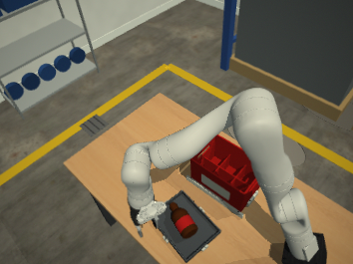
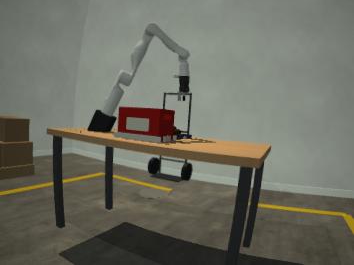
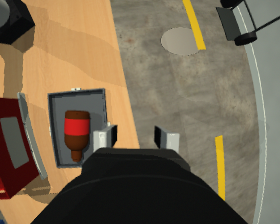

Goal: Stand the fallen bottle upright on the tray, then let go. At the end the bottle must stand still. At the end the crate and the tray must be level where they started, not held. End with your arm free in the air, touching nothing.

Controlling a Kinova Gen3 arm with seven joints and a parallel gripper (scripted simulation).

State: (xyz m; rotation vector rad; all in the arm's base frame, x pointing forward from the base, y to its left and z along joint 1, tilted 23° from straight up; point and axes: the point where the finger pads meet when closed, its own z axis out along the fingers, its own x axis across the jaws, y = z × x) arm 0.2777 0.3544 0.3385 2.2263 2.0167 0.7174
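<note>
The gripper (image 3: 135, 138) hung high over the table's edge with its fingers spread fully apart and nothing between them. In the wrist view it sat beside the tray (image 3: 56, 105), not over it, with one finger above the wood near the tray's rim and the other out over the floor.

Below, the bottle (image 1: 182, 221) lay on its side inside the dark tray, red label up, cap pointing toward the arm's wrist in the top view. It looked to be lying free, touching only the tray floor. The tray sat flat on the table (image 1: 100, 155), close to the edge.

Just beyond the tray stood the red crate (image 1: 219, 172), level on the table and apart from the gripper. Farther off, a hand truck (image 2: 172, 168) stood on the floor behind the table, and a shelf (image 1: 82, 28) with blue items stood near the wall.

The step in hand appeared to be the approach: the bottle was not yet reached. The next move would likely call for shifting sideways until centred over the bottle, turning the jaws across its body, and descending without knocking the tray rim or crate.
</note>
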